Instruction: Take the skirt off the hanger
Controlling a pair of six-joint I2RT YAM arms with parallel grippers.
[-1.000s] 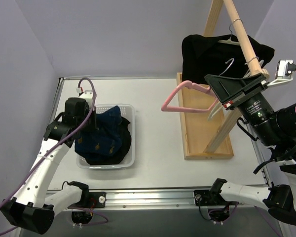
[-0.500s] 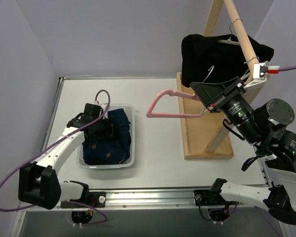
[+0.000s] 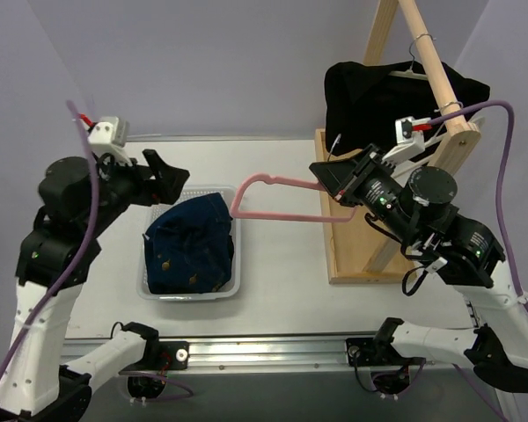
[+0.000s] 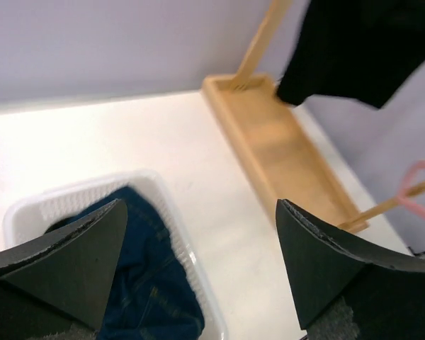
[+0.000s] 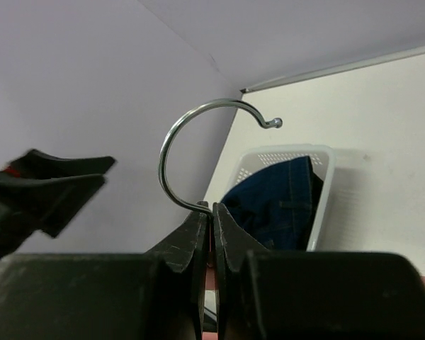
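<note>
My right gripper is shut on the neck of a pink hanger, just below its wire hook, and holds it bare over the table. My left gripper is open and holds nothing, raised above the back left of a white basket. A blue denim garment fills the basket. Of the skirt I see at most a black strip at the denim's right edge. A pale hanger shows on the rail behind my right arm.
A wooden clothes rack stands at the right, its sloping rail running overhead. A black garment hangs from the rail on another pale hanger. My right arm reaches across the rack's base.
My left gripper opened, let the denim garment drop into the basket, and rose up. My right arm carried the pink hanger to the left.
</note>
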